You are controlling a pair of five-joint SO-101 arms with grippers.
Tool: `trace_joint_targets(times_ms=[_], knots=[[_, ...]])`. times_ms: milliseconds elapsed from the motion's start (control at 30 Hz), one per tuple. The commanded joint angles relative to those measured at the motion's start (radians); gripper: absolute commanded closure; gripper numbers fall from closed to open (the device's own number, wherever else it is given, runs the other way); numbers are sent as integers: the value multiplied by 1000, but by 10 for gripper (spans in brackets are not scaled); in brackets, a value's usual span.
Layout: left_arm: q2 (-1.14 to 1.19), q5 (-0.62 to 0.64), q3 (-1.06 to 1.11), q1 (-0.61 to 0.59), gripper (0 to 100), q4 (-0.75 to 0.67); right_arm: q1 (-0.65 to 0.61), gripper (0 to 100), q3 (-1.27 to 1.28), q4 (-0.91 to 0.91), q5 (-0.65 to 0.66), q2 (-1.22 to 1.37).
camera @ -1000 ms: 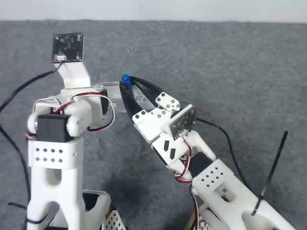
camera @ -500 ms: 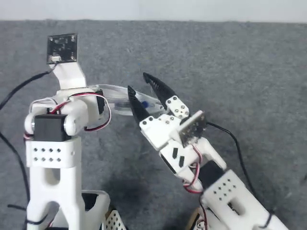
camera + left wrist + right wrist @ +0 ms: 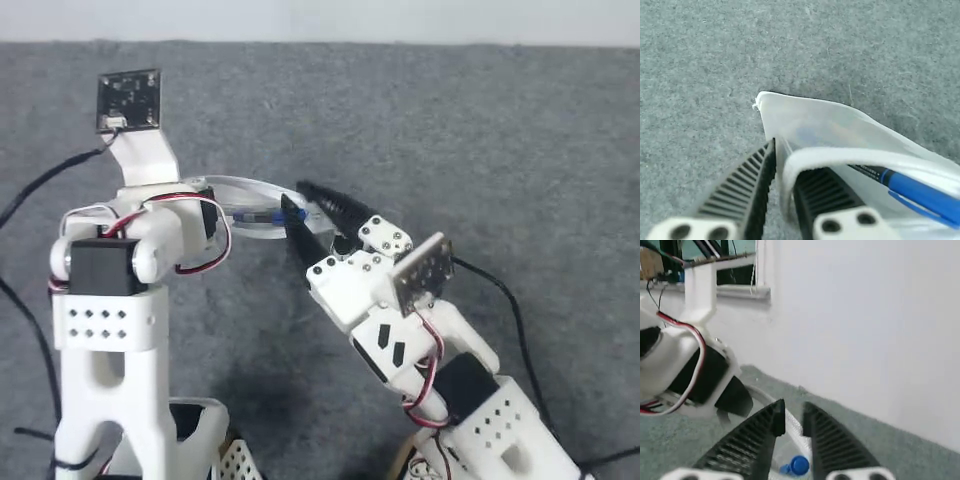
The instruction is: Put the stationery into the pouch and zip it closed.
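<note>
A clear plastic pouch point(image 3: 245, 205) hangs open above the grey carpet, and my left gripper point(image 3: 780, 145) is shut on its white rim point(image 3: 840, 162). Inside the pouch lies a blue pen point(image 3: 262, 215), whose barrel point(image 3: 920, 192) crosses the opening. My right gripper point(image 3: 292, 192) hovers at the pouch's mouth, its black fingers a small gap apart with nothing between them. In the right wrist view the pen's blue cap point(image 3: 799, 465) shows below that gripper point(image 3: 794, 407), with the pouch rim point(image 3: 790, 432) beside it.
Grey carpet point(image 3: 480, 130) covers the table out to a white wall at the back. The left arm's white body point(image 3: 110, 290) stands at the left, the right arm's point(image 3: 420, 340) at the lower right. Black cables point(image 3: 500, 300) trail beside both.
A second ago my right gripper held the blue pen over the pouch. It then opened, the pen dropped in, and the gripper has drawn back to the right with its fingers narrowed.
</note>
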Motion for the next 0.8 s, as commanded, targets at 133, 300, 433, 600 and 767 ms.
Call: trace_joint_targets(times_ms=[133,300,433,600,767], knots=[[-8,-8,-15,-8,988,-23,5,993,-213,251,-110,58],[-8,-8,-4,-8,988,-28,12,993,-342,395,-143,205],[-8,-8,1,-9,988,-28,13,993,-427,478,-146,334],[-8,-9,1,-9,988,-28,64,993,-520,549,-144,489],[-8,-9,1,-9,988,-26,90,993,-640,667,-141,642]])
